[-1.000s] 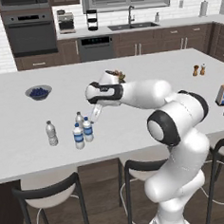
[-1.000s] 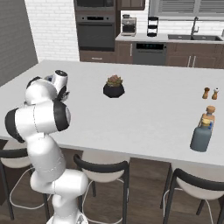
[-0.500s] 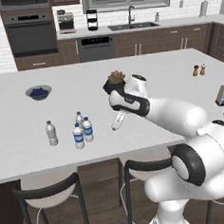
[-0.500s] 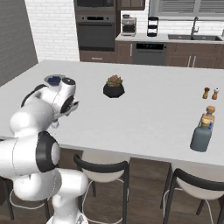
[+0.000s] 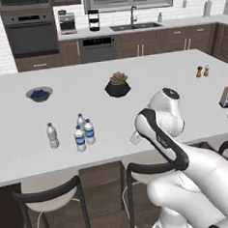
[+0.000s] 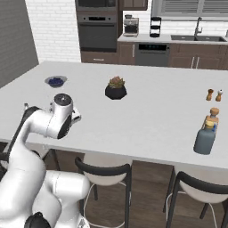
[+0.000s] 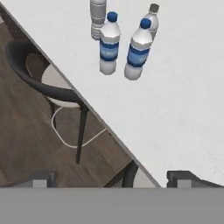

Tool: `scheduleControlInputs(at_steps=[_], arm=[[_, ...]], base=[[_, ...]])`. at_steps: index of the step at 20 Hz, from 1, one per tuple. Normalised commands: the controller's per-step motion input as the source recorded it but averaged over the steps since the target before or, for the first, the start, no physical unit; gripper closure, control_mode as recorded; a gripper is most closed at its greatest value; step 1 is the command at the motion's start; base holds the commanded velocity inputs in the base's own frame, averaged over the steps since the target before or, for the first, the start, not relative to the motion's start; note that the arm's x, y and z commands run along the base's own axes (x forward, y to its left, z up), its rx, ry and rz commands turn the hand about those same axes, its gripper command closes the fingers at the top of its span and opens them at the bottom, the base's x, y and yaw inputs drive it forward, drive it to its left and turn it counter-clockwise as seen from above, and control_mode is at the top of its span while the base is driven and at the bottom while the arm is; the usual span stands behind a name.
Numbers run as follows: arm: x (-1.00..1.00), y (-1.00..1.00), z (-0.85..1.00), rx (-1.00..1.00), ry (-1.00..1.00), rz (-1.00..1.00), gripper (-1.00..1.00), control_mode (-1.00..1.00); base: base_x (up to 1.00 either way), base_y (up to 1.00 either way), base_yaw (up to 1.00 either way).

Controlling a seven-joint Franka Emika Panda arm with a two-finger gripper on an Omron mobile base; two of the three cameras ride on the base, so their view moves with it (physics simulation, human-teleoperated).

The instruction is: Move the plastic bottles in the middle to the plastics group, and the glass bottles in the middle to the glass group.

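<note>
Several slim clear plastic bottles stand together at the counter's left front: a plain one (image 5: 52, 136) and blue-labelled ones (image 5: 80, 138) (image 5: 89, 131). The hand view shows two blue-labelled bottles (image 7: 109, 43) (image 7: 139, 50) side by side, with plain ones (image 7: 99, 17) behind. The squat dark grey-blue glass bottle (image 6: 205, 138) stands at the far right, close against the pale tan-capped bottle (image 6: 213, 117) of the glass group. My gripper (image 5: 135, 137) (image 6: 76, 116) (image 7: 111, 179) hangs open and empty over the counter's front edge, well to the right of the plastic bottles.
A potted plant (image 5: 117, 86) sits mid-counter and a bowl of blueberries (image 5: 39, 94) at the back left. Two small brown shakers (image 6: 210, 94) stand at the right. Dark stools (image 5: 50, 198) (image 6: 104, 171) line the front edge of the white counter (image 5: 147, 79).
The arm has swung right and back from above the plastic bottle cluster to the counter's front edge. The gripper stays open and empty. No bottle has moved.
</note>
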Motion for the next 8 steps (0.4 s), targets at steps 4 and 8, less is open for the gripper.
scheduleControlInputs(at_steps=[4,8], arm=[[-0.82,-0.05,0.36,0.0,-0.52,-0.07,-1.0,-1.0],[-0.77,-0.25,0.36,0.0,-0.58,-0.15,-1.0,-1.0]], base=[[0.0,0.0,0.0],[0.0,0.0,0.0]])
